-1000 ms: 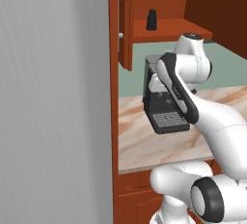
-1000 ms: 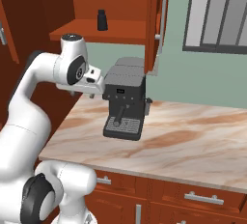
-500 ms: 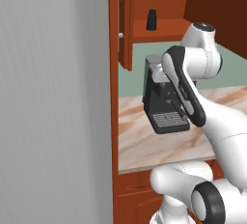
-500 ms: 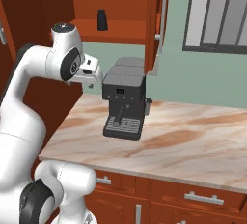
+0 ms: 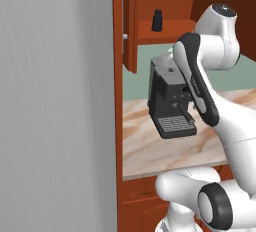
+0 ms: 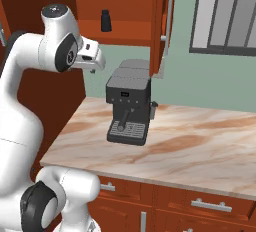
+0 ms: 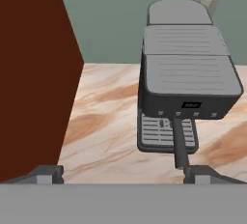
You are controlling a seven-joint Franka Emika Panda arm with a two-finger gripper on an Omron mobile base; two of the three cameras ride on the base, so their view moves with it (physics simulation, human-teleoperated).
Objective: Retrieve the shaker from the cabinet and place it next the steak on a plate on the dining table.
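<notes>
My gripper hangs spread wide and empty above the coffee machine on the desk, while the shaker stands upright on the cabinet shelf; it looks light, rigid and easily tipped, so I'd pinch its wider lower body

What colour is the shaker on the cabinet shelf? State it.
Black; the shaker shows best in the right base view.

- A home kitchen.
- Black coffee machine stands on a marbled stone desk.
- Reddish-brown wall cabinet hangs above; drawers with silver handles sit below.
- Barred window in the green wall.
</notes>
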